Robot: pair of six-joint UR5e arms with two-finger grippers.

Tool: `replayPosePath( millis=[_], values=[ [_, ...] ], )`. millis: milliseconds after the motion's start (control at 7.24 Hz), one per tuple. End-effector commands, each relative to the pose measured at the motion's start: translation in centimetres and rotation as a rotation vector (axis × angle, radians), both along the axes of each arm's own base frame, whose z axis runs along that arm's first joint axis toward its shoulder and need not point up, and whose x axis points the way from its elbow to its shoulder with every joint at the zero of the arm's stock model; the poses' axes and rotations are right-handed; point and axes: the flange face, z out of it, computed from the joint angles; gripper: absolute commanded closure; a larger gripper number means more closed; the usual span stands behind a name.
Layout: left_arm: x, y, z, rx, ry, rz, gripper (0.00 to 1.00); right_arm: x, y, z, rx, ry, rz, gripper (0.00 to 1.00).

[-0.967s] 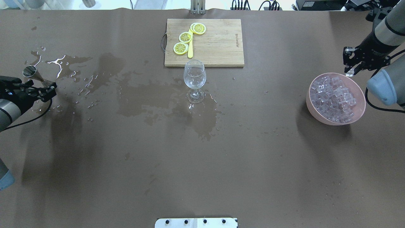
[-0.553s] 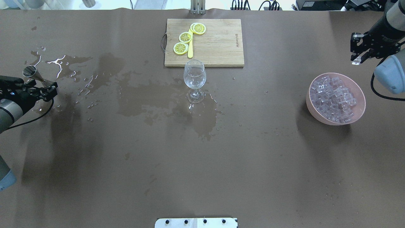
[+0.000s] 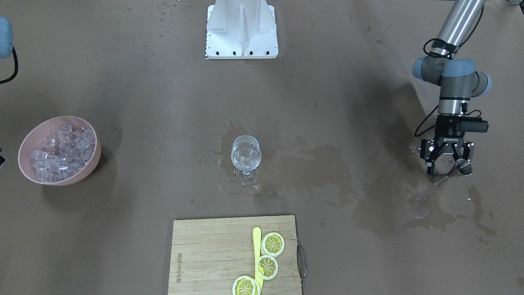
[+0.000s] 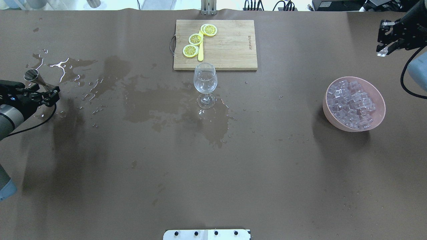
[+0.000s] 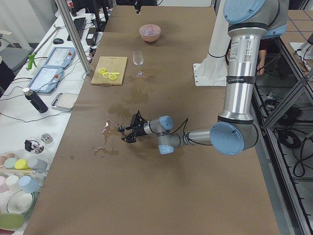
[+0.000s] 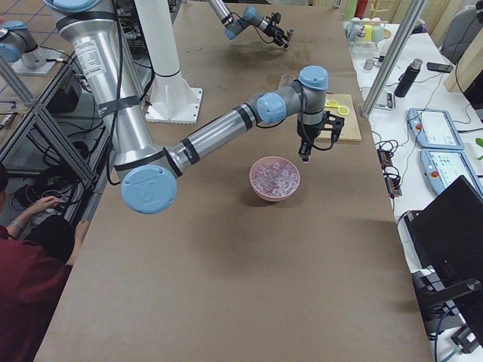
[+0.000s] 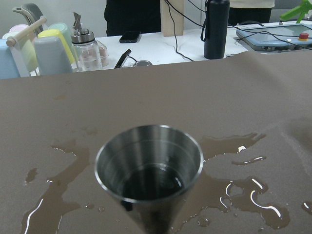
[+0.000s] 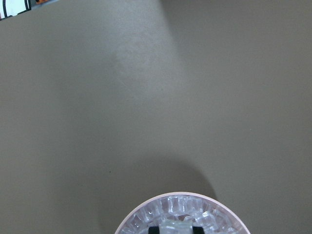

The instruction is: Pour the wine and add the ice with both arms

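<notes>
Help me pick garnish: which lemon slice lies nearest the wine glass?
The lemon slice at the row's end beside the board's handle; the other three sit farther from the wine glass.

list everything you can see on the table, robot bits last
wine glass: one, clear, table centre
cutting board: one, wooden, beyond glass
lemon slices: four, yellow, on board
stick: one, yellow, on board
bowl: one, pink, robot's right
ice: many cubes, clear, in bowl
jigger: one, steel, left claw, holds wine
puddles: several, clear, robot's left
base bracket: one, white, robot's edge
left claw: one, black, open around jigger
right claw: one, black, shut on ice cube
</notes>
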Motion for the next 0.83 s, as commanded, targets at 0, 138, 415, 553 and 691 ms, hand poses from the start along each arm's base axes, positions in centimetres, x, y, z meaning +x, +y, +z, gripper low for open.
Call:
replayPosePath(
  millis=[0,138,415,553,691],
  values=[
    [0.00,0.00,-0.07,0.001,0.001,0.000,0.29,0.31,0.36,-0.55,0.012,-0.003,0.004,0.77],
    [0.01,0.01,-0.18,0.004,0.005,0.001,0.32,0.15,0.43,-0.45,0.011,-0.002,0.000,0.77],
    [0.02,0.00,-0.33,0.006,0.007,0.001,0.34,-0.36,0.54,-0.59,0.009,-0.011,-0.011,0.77],
    [0.02,0.00,-0.42,0.008,0.010,0.001,0.35,-0.42,0.47,-0.72,0.010,-0.014,-0.013,0.77],
    [0.07,-0.04,-0.60,0.011,0.013,0.001,0.37,0.16,0.44,-0.56,0.005,-0.018,-0.006,0.77]
  ],
)
